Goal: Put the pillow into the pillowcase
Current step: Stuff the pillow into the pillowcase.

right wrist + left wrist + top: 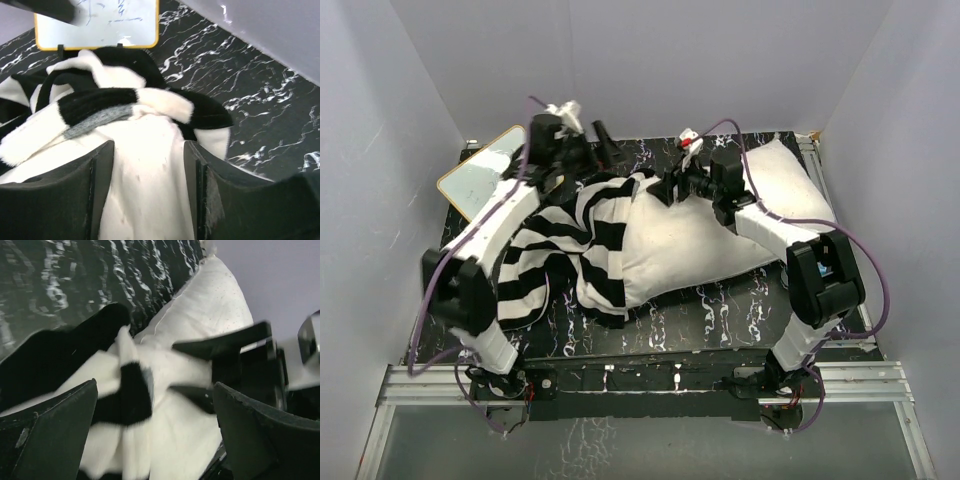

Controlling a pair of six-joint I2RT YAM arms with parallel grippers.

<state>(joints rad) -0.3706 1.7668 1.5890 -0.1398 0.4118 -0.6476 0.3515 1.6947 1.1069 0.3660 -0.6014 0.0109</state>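
My left gripper point(155, 405) has its fingers spread wide and my right gripper point(149, 150) stands partly apart. Neither pinches anything, and both hover at the pillowcase point(590, 230) mouth, I'd judge to grab its hem afresh. The pillow point(720, 235) lies lengthwise across the table point(720, 310), left end sleeved, bare end pointing far-right.

The pillow point(720, 240) is plain white cloth, matt and smooth, faintly speckled. The pillowcase point(560, 250) is thicker, fleecy cloth with a soft nap, ribbed along its hem. The table point(720, 310) has a black, white-veined marble-look top with a slight sheen. The whiteboard point(480, 175) is glossy. The fingers point(50, 435) are matt black plastic, rough-edged. The near rail point(420, 385) is brushed metal.
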